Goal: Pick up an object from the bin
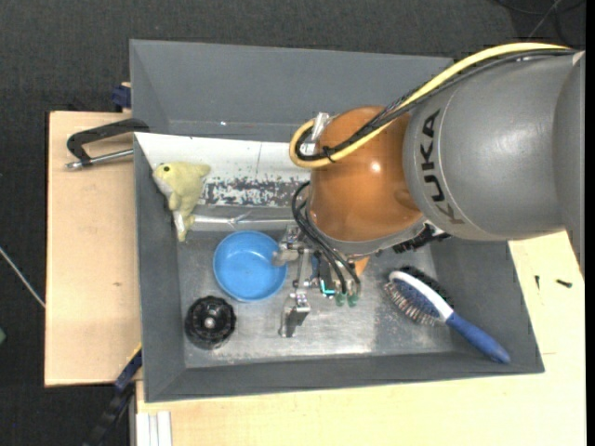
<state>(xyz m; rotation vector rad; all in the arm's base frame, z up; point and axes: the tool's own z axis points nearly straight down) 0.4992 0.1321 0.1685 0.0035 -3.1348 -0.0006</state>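
Gripper point(296, 316) was down low in the bin point(279, 91), just right of the blue bowl point(244, 268). Its body overlapped the bowl's right rim from the camera's angle. I couldn't tell whether it actually touched the rim. I also couldn't tell if the gripper was apart or together: the tip read as one lump of metal from up there.

Bowl: round, so no long axis to give. It sat upright on the bin floor, mouth facing up. Relative to the gripper it lay to the left, with its centre a bit up-view of the gripper's tip.

Everything else, taken from the bowl:
- black round knob point(209, 321): down-left of the bowl, near but apart.
- yellow plush toy point(181, 191): up-left of the bowl, apart, long axis roughly up-down in view, head end farthest from the bowl.
- hairbrush point(423, 303): well right of the bowl, on the far side of the gripper. Long axis was diagonal, bristle head toward the bowl, blue handle pointing away down-right, bristles facing the camera.
- orange wrist cover point(363, 179): up-right of the bowl, with the grey arm point(511, 147) farther right again.
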